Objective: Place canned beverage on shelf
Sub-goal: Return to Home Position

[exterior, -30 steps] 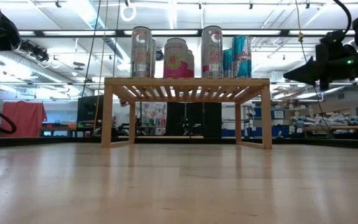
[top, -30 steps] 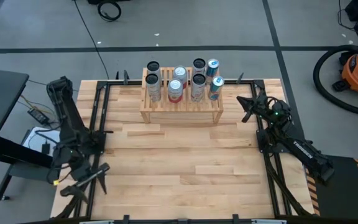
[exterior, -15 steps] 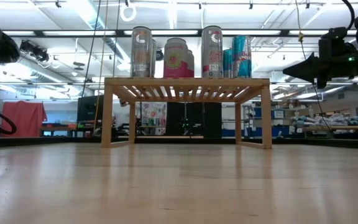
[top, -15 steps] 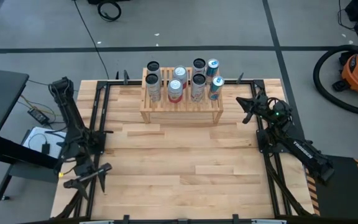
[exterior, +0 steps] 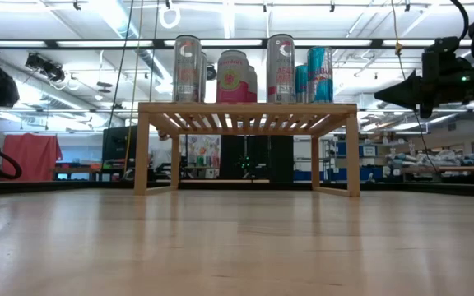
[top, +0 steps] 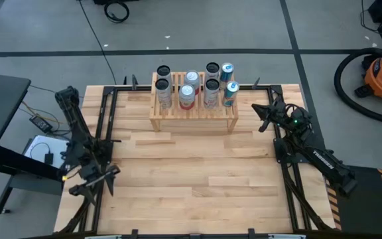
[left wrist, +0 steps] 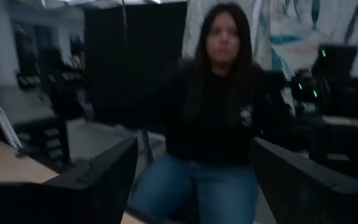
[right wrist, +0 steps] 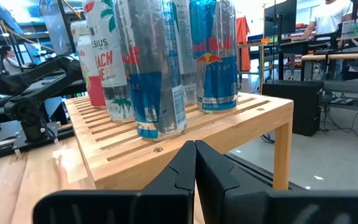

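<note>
So the right gripper point(right wrist: 194, 149) has its fingers pressed together, pointing at the shelf point(right wrist: 253, 109) from just off its right end; left gripper point(left wrist: 194, 143) is spread wide over the table's point(top: 197, 192) left edge, facing a seated person point(left wrist: 219, 124); shelf sits far-middle on the table, cans point(top: 192, 89) lined up in two rows on top

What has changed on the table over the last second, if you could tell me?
The left gripper, fingers open and empty, moved a little toward the shelf side in the high view and sank. Nothing was taken hold of or let go. The right gripper, fingers shut, barely rose beside the shelf; the cans stand as before.
</note>
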`<state>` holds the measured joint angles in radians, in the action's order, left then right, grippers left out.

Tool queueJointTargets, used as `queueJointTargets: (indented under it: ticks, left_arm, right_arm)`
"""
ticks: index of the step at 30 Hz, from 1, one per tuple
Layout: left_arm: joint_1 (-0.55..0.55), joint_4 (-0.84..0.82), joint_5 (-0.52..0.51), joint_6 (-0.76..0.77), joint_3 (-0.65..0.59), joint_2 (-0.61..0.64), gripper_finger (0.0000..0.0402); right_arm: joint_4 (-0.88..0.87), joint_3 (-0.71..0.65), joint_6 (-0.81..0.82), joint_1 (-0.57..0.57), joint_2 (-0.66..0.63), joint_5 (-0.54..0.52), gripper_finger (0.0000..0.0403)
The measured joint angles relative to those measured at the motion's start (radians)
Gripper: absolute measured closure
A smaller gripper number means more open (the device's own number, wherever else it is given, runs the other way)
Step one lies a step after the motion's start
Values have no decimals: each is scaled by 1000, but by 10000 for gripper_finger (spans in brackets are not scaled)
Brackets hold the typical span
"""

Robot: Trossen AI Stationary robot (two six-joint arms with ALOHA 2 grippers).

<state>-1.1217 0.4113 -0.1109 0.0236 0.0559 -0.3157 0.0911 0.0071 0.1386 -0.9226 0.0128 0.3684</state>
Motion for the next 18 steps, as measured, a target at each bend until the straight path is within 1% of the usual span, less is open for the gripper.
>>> queueJointTargets:
  ticks: [3,6,11,18]
  left_arm:
    - [16,-8,-2,-10,0,61,88]
    - [36,-16,-20,-13,0,122,88]
    - [66,-39,-16,-13,0,215,88]
    - [66,-171,9,-19,0,310,88]
  right_arm:
    - [-27,0,-9,0,0,-1,389]
    - [-26,0,-23,0,4,-5,389]
    - [-26,0,-62,0,4,-7,389]
    - [-26,0,-138,-3,7,-11,389]
